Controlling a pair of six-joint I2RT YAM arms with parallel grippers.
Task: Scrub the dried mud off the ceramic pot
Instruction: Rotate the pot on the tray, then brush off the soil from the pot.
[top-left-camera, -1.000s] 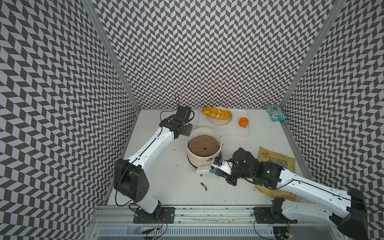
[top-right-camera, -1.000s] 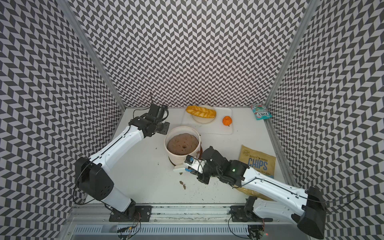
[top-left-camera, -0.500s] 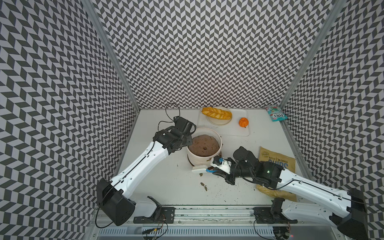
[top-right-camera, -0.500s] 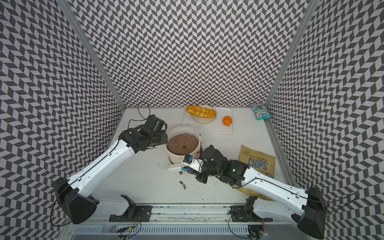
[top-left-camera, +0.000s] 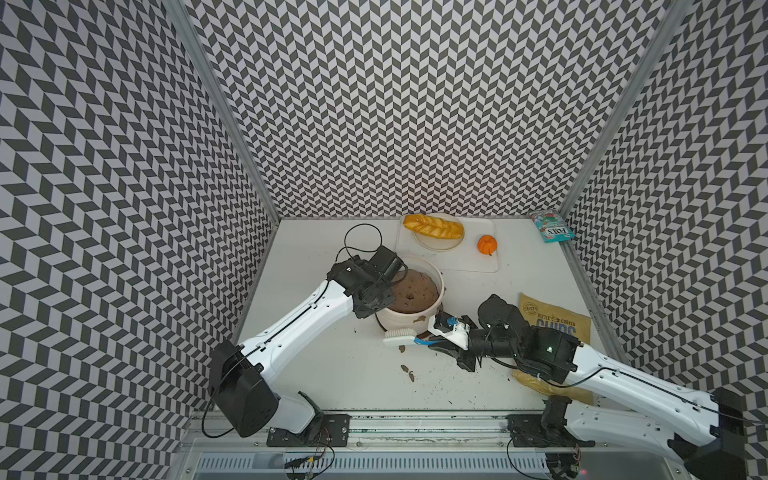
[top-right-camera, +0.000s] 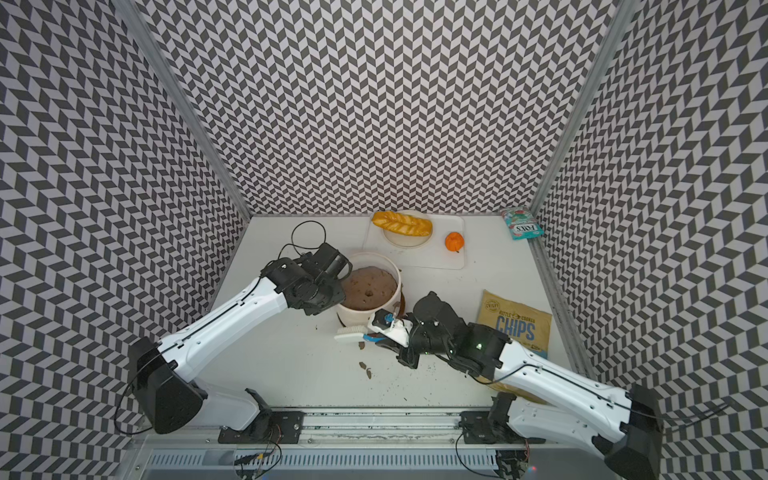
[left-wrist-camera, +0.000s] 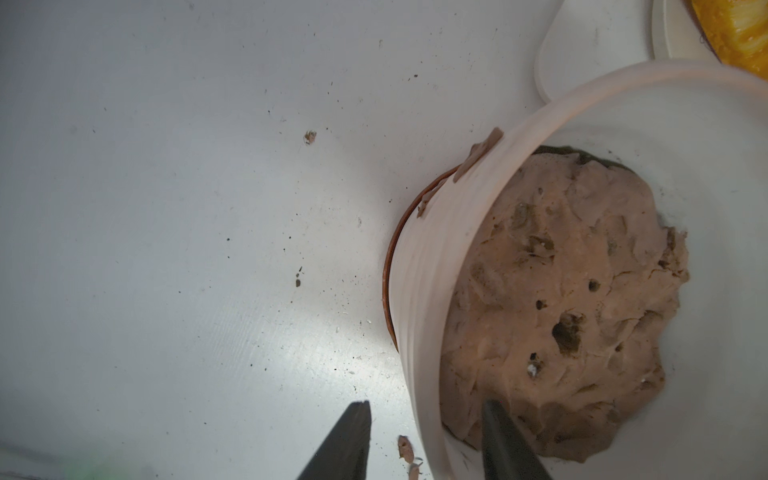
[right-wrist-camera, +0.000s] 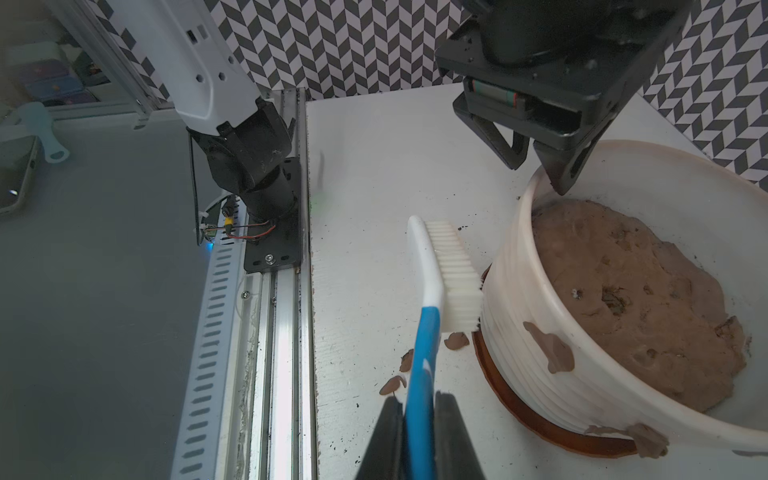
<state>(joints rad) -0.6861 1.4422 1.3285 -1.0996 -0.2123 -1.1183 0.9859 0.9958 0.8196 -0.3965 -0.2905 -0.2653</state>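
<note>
1. Left gripper (left-wrist-camera: 426, 417): left of mid-table, at the pot's left rim. Jaws partly open and astride the wall, one finger outside and one inside above the soil. Nothing is clamped.
2. Ceramic pot (top-left-camera: 399, 322): white, ribbed, upright on a brown saucer (right-wrist-camera: 532, 419), mid-table. Holds a brown soil mass (top-left-camera: 415, 293).
3. Dried mud (right-wrist-camera: 552, 347): brown patches on the pot's outer wall and at its rim, on the side facing the near edge. Loose flakes (top-left-camera: 404, 368) lie on the table just in front of the pot.
4. Brush (right-wrist-camera: 432, 291): white head, blue handle, held roughly level at the pot's near side. Bristle ends are against the lower wall, beside the saucer.
5. Right gripper (right-wrist-camera: 419, 400): right of the pot, toward the near edge. Jaws closed tight on the brush's blue handle.
6. White board (top-left-camera: 469, 259): middle of the far edge. Carries a plate (top-left-camera: 436, 247) with a bread loaf (top-left-camera: 432, 226), and an orange fruit (top-left-camera: 487, 244).
7. Chips bag (top-left-camera: 555, 324): flat by the right edge, partly under the right arm.
8. Teal packet (top-left-camera: 552, 226): far right corner.
</note>
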